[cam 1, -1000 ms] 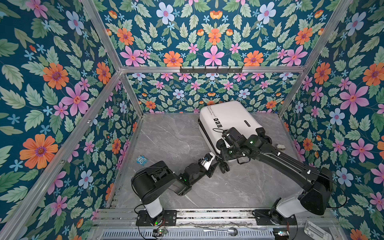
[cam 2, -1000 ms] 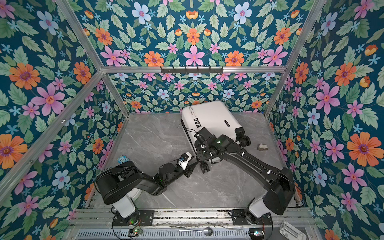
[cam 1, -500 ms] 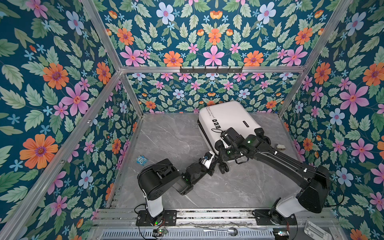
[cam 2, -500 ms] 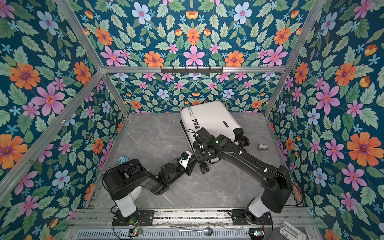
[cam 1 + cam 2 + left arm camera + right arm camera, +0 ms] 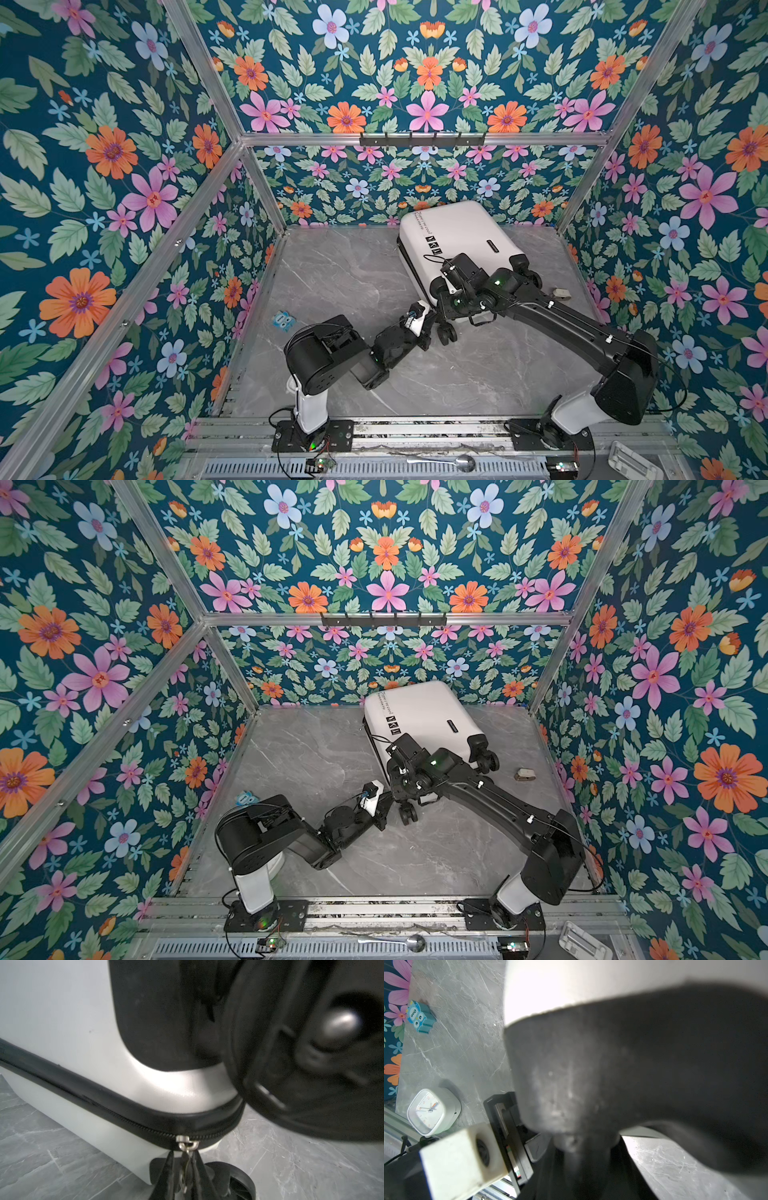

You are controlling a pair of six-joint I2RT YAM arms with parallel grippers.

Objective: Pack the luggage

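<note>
The luggage (image 5: 457, 237), a closed white hard-shell case, lies flat on the grey table (image 5: 340, 270) near the back wall. Your left tool (image 5: 182, 1160) is pinched closed on the small metal zipper pull (image 5: 185, 1145) at a wheel corner. Your right tool (image 5: 451, 305) sits at that same corner; you cannot tell whether it grips. The shell looks stiff, smooth and probably slippery. The thin pull may slip free, so take hold low on it and brace the case.
</note>
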